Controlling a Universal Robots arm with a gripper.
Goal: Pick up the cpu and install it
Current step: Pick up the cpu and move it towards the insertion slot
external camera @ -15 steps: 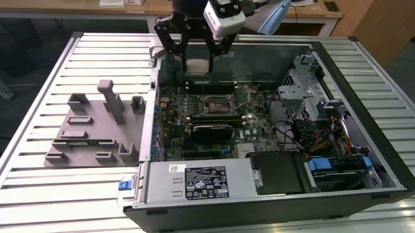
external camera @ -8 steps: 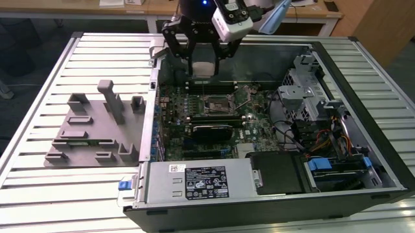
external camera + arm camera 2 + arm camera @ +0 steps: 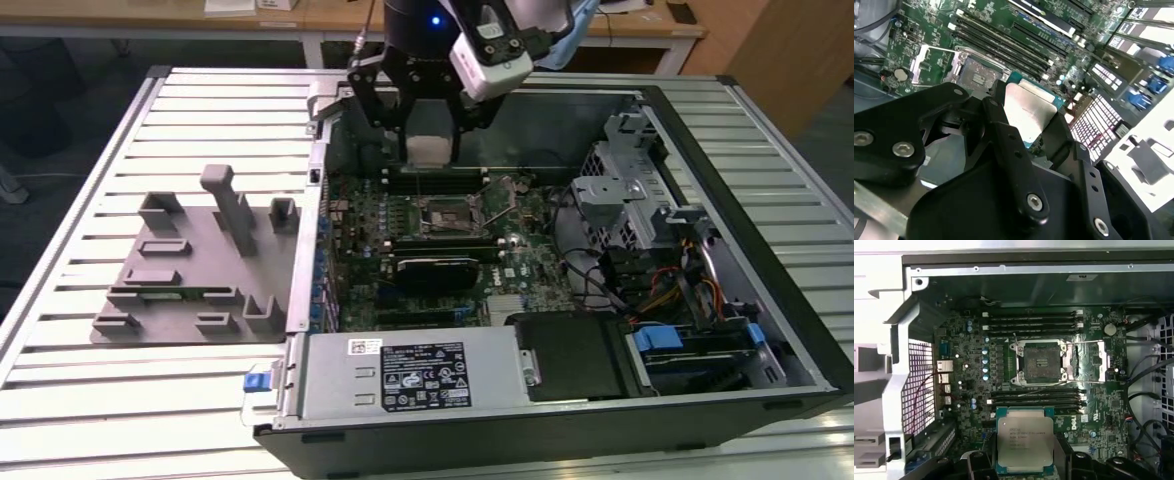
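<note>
My gripper [image 3: 430,145] is shut on the cpu [image 3: 430,151], a flat square chip with a silvery top plate, and holds it in the air over the far part of the open computer case. In both wrist views the cpu [image 3: 1024,439] [image 3: 1030,113] sits between my black fingers [image 3: 1000,120]. The open cpu socket [image 3: 1043,361] [image 3: 977,76] [image 3: 446,213] lies on the green motherboard below, with its metal retention frame lifted to one side. The chip hangs apart from the socket, not touching the board.
A grey plastic holder tray [image 3: 200,262] lies on the slatted table at the exterior view's left. Inside the case are memory slots [image 3: 1034,320], a black block [image 3: 434,267], the power supply [image 3: 400,375], a drive cage [image 3: 627,195] and cables [image 3: 667,290].
</note>
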